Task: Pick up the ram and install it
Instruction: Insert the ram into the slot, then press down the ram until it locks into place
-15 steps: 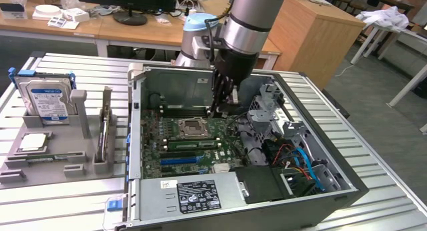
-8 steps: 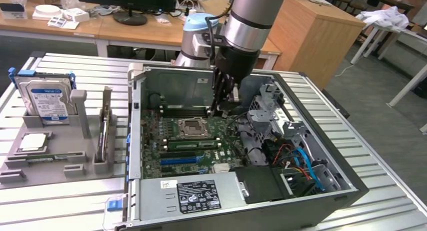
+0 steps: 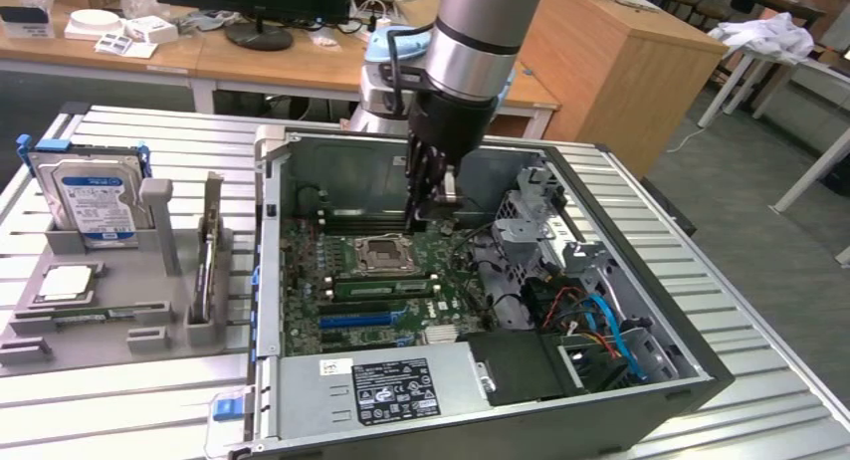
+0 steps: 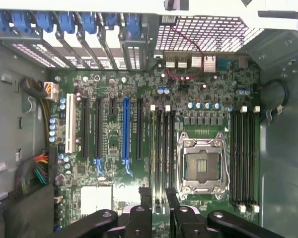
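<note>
My gripper [image 3: 422,219] hangs inside the open computer case [image 3: 691,370], above the motherboard [image 3: 385,301] near the empty CPU socket [image 3: 378,251]. In the wrist view its two dark fingers [image 4: 145,198] stand apart over the black memory slots [image 4: 164,153], and the slots show through the gap, so the gripper [image 4: 158,198] is open and holds nothing. A long green ram stick [image 3: 382,286] sits upright in the slot row between the socket and the blue expansion slot; it appears as a pale green strip [image 4: 153,153]. Another thin green stick [image 3: 91,313] lies in the grey rack.
The grey rack [image 3: 159,221] at the exterior view's left holds a hard drive [image 3: 94,201], a silver processor chip [image 3: 70,281] and an upright card [image 3: 210,251]. Inside the case are a power supply [image 3: 392,385], a drive cage [image 3: 544,216] and loose cables [image 3: 598,321].
</note>
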Controlling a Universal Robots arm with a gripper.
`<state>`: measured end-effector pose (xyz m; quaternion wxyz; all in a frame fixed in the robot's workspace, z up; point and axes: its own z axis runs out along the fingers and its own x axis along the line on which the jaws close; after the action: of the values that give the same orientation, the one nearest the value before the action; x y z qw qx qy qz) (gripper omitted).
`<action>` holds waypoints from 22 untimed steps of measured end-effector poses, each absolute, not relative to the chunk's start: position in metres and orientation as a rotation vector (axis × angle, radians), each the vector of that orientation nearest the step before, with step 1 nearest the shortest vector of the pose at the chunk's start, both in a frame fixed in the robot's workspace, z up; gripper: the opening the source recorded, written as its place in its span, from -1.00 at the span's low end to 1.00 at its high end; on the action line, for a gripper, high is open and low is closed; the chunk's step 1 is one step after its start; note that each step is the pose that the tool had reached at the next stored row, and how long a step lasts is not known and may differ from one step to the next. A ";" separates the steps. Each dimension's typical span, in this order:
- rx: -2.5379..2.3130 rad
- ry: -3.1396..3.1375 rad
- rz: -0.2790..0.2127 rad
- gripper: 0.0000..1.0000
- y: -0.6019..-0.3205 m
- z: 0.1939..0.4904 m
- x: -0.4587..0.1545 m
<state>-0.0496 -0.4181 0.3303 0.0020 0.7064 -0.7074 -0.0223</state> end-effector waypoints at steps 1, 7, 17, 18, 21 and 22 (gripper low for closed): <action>2.216 -2.220 -0.070 -0.50 -0.418 0.330 -0.050; 2.217 -2.220 -0.070 -0.50 -0.418 0.330 -0.050; 2.217 -2.220 -0.070 -0.65 -0.418 0.330 -0.050; 2.217 -2.220 -0.070 -0.78 -0.418 0.330 -0.050; 2.217 -2.220 -0.070 -0.79 -0.418 0.330 -0.050; 2.217 -2.219 -0.070 -0.79 -0.418 0.330 -0.050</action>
<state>-0.0497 -0.4181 0.3303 0.0020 0.7065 -0.7074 -0.0222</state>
